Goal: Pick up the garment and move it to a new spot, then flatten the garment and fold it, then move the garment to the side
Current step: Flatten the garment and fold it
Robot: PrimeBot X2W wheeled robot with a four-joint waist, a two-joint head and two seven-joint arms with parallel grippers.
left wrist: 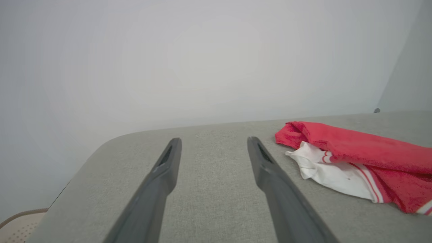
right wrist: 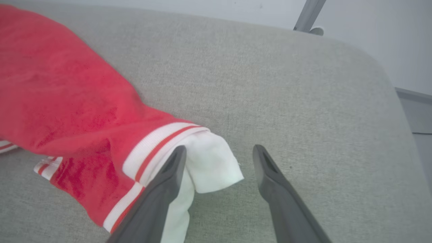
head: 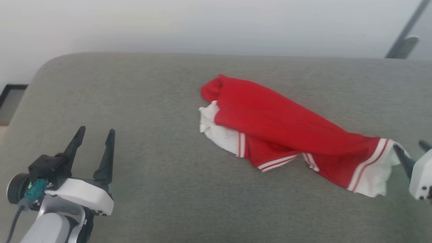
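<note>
My left end effector (head: 97, 129) hovers well above the near-left part of the grey cloth-covered desk (head: 152, 189). Its pale forearm rises from the bottom corner of the head view and its two dark fingers (head: 105, 158) point away from me toward the far edge. The jaws stand wide apart and hold nothing, with only bare grey cloth between them.

My right end effector (head: 410, 146) reaches in from the right edge of the head view, its white housing just in frame and its fingers angled toward the desk's middle. It too is spread wide and grips nothing. In the right wrist view, the finger (right wrist: 162, 192) on the garment's side lies against a loose white fold, part of which sits in the gap between the jaws. The other finger is over bare desk.

The garment (head: 280, 125) lies crumpled in a long diagonal heap on the desk. It runs from that white, red-striped end at my right end effector up and across toward the centre. It is mostly red, with white panels and striped trim showing along its nearer side. Its far end is well apart from my left end effector, off to that one's right and further back.

Beyond the desk's rounded far edge stands a pale wall (head: 202, 23), with a grey pole (head: 405, 33) leaning at the far right.
</note>
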